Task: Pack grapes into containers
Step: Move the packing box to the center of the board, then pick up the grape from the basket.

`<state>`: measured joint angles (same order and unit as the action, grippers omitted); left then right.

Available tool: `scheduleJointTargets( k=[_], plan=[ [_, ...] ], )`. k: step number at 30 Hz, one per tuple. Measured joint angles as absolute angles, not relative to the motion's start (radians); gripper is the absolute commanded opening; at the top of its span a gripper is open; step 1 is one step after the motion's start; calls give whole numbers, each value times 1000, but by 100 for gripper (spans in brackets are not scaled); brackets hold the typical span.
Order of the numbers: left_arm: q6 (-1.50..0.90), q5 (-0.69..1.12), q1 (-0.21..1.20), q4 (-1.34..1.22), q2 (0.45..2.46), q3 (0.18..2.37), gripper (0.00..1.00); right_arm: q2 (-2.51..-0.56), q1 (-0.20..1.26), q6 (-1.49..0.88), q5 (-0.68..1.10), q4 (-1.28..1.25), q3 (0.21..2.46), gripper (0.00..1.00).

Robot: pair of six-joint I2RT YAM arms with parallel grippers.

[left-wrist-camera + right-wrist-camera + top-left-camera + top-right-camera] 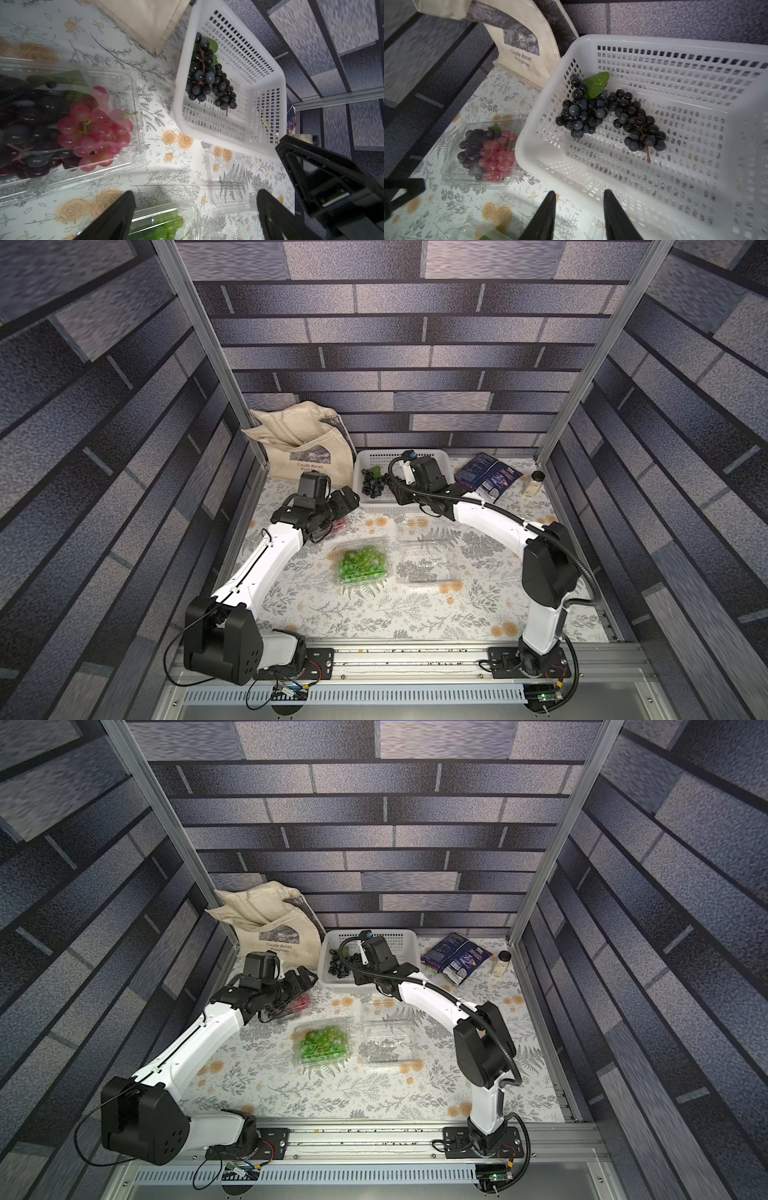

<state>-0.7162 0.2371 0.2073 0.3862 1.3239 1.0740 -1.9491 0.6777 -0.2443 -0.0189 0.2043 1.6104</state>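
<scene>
l pincer (195,193), r pincer (579,191): apart, empty

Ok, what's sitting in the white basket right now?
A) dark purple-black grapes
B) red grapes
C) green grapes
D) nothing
A: two bunches of dark purple-black grapes lie on the floor of the white basket, while the green grapes and red grapes sit outside it.
</scene>
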Motion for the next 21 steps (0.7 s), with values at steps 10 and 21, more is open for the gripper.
scheduleJointTargets(
  k=[10, 21],
  plan=[
    [-718, 307, 148, 363, 1324, 1040, 95, -2299, 650, -190, 83, 224, 1998, 43],
    [-717, 364, 107, 336, 1324, 988, 95, -2530, 641, -186, 152, 315, 2312, 40]
  ],
)
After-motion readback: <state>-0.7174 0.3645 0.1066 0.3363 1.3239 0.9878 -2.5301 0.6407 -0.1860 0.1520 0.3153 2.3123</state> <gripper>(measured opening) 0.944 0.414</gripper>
